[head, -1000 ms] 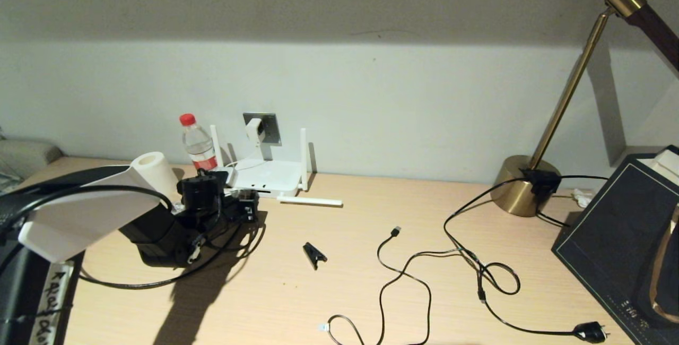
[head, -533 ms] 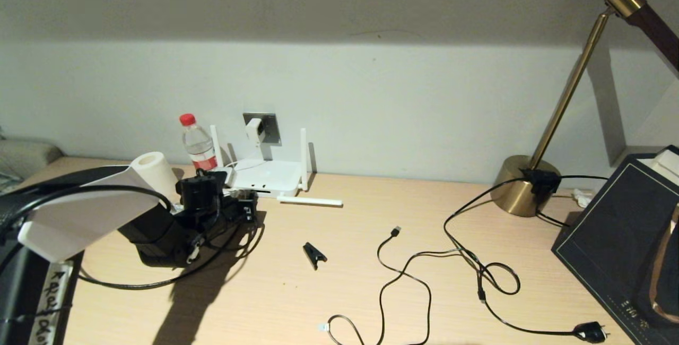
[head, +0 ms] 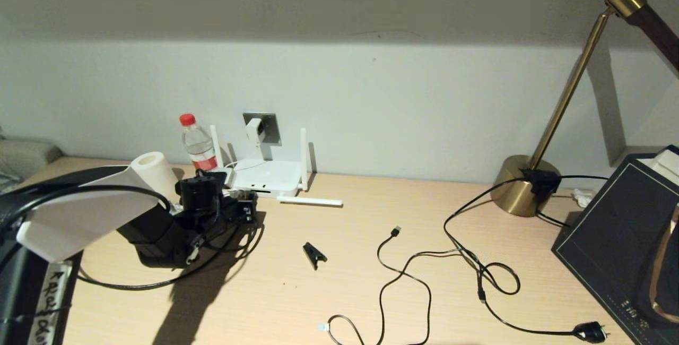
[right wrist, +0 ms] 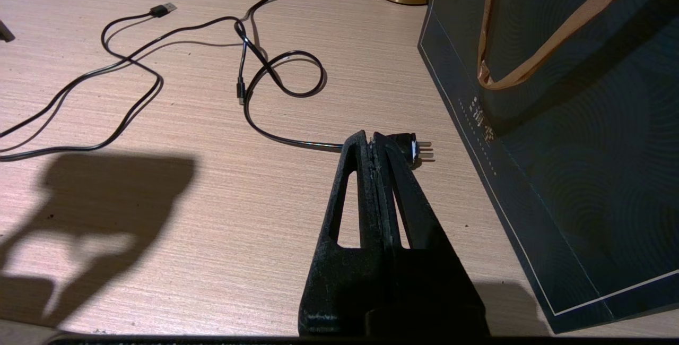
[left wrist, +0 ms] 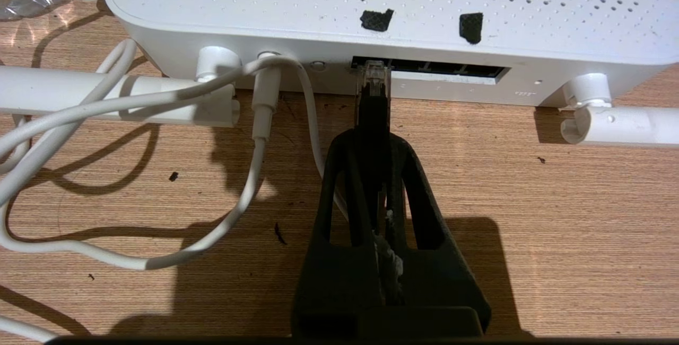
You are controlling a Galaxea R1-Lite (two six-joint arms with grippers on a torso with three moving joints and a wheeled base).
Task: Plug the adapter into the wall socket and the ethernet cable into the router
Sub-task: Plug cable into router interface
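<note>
Jaws of left gripper clamped on ethernet cable, clear connector at router port, seemingly part-in. Adapter sits in wall socket. Right gripper closed, empty, over counter.

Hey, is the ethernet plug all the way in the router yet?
Not fully: the ethernet cable, held in the shut left gripper, has its clear connector showing at the router's port.

A: Where is the router?
B: On the desk against the wall, below the wall socket, where the adapter sits.
A: And the ethernet cable?
B: Its connector is at the router's port row, before the left gripper. A bottle stands left of the router, a lamp far right
</note>
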